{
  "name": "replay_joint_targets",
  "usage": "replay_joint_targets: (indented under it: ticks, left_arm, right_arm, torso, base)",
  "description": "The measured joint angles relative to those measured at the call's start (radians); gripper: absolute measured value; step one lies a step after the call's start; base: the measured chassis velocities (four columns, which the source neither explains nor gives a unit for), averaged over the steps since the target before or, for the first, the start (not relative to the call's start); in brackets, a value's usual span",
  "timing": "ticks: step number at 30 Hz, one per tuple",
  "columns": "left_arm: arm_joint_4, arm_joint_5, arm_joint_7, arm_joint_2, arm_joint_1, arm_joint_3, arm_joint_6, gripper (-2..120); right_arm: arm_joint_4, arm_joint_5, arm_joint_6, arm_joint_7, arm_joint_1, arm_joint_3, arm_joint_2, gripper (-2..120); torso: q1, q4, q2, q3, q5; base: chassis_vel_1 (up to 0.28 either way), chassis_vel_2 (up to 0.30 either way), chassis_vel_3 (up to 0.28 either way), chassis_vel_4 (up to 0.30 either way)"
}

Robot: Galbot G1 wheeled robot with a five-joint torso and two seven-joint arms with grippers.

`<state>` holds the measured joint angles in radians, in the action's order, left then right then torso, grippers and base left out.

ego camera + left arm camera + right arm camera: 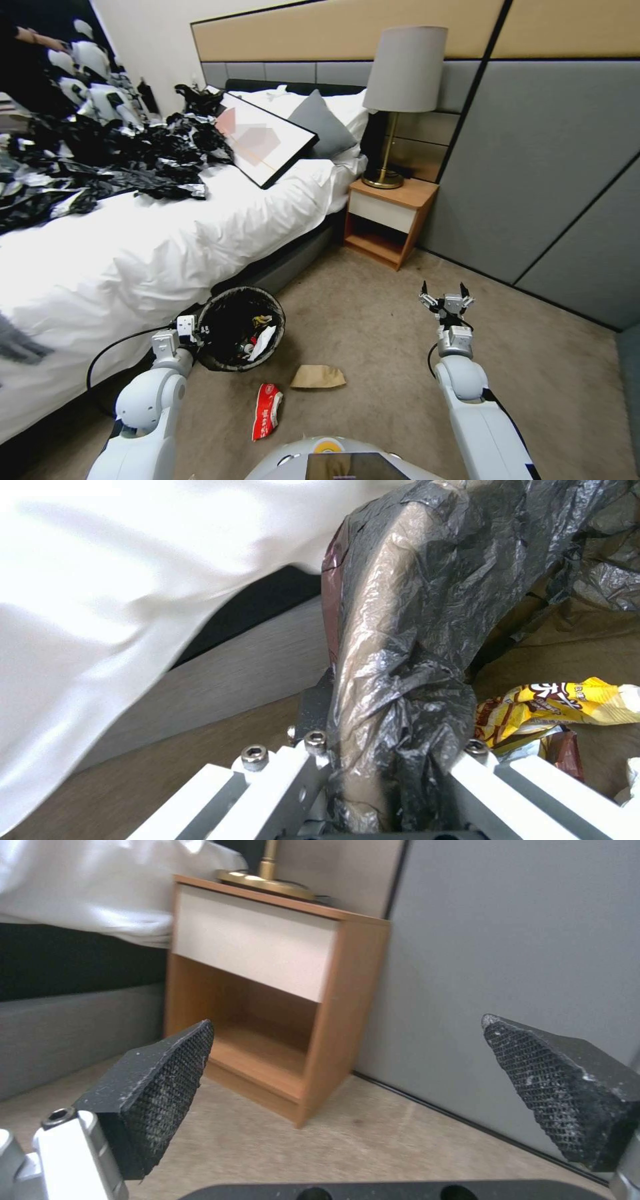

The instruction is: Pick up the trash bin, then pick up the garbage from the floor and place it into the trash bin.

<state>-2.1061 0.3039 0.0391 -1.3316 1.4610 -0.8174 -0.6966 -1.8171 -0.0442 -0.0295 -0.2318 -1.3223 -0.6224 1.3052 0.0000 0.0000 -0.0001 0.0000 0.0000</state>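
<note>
The trash bin (240,328) with its black bag liner is held tilted beside the bed, its mouth facing me, with wrappers inside. My left gripper (200,330) is shut on the bin's rim (393,645), the liner pinched between its fingers. A yellow snack packet (567,705) lies inside the bin. On the carpet in front of me lie a red-and-white wrapper (267,411) and a flat brown paper bag (318,377), both garbage. My right gripper (445,298) hangs open over the carpet to the right, pointing toward the nightstand, its pads (160,1100) wide apart with nothing between them.
A bed with white bedding (133,247) runs along the left, heaped with black plastic bags (120,160) and a framed picture (267,137). A wooden nightstand (387,220) with a lamp (403,73) stands ahead, against grey wall panels (547,200). Open carpet spreads to the right.
</note>
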Motion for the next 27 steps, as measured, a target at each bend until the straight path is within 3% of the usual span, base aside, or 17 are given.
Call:
replay_joint_targets:
  ticks: [27]
  left_arm:
    - [0.003, 0.002, 0.002, 0.001, 0.002, 0.002, 0.002, 0]
  right_arm:
    - [0.005, -0.020, 0.005, -0.024, 0.006, 0.035, 0.001, 100]
  torso:
    - [0.000, 0.0000, 0.000, 0.000, 0.0000]
  base:
    - [0.023, 0.024, 0.023, 0.020]
